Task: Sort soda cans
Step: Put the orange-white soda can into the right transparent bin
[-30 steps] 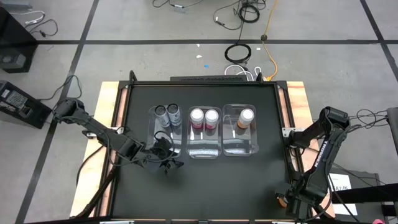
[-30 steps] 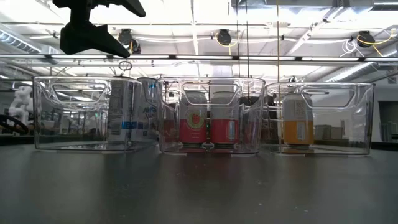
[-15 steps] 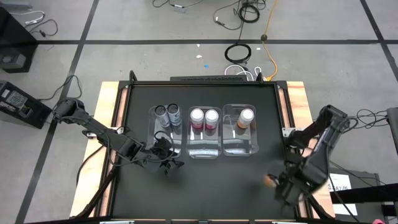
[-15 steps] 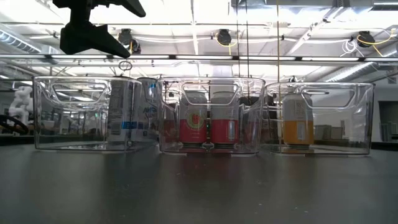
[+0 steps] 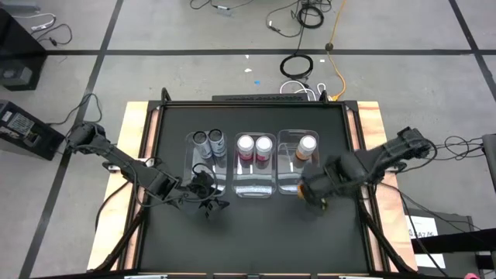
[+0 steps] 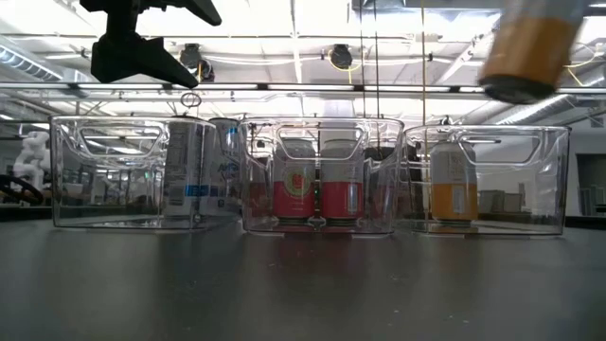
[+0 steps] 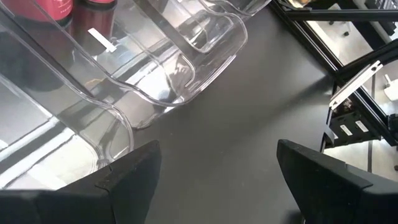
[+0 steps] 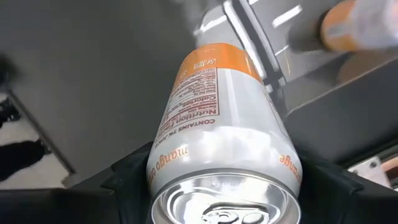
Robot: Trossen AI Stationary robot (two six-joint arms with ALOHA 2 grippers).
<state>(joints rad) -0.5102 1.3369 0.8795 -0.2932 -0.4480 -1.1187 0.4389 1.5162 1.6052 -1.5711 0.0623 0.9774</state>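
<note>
The right gripper (image 5: 316, 188) is closed around an orange can (image 8: 225, 134), carried in the air right of centre in the high view, just beside the rightmost bin (image 5: 313, 184). The left gripper (image 5: 211, 203), fingers apart and empty, waits lower left of the bins.

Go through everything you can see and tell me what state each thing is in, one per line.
Left gripper: open, empty, near the left bin.
Right gripper: shut on an orange can, raised.
Left bin: two grey cans.
Middle bin: two pink cans.
Right bin: one orange can.
</note>
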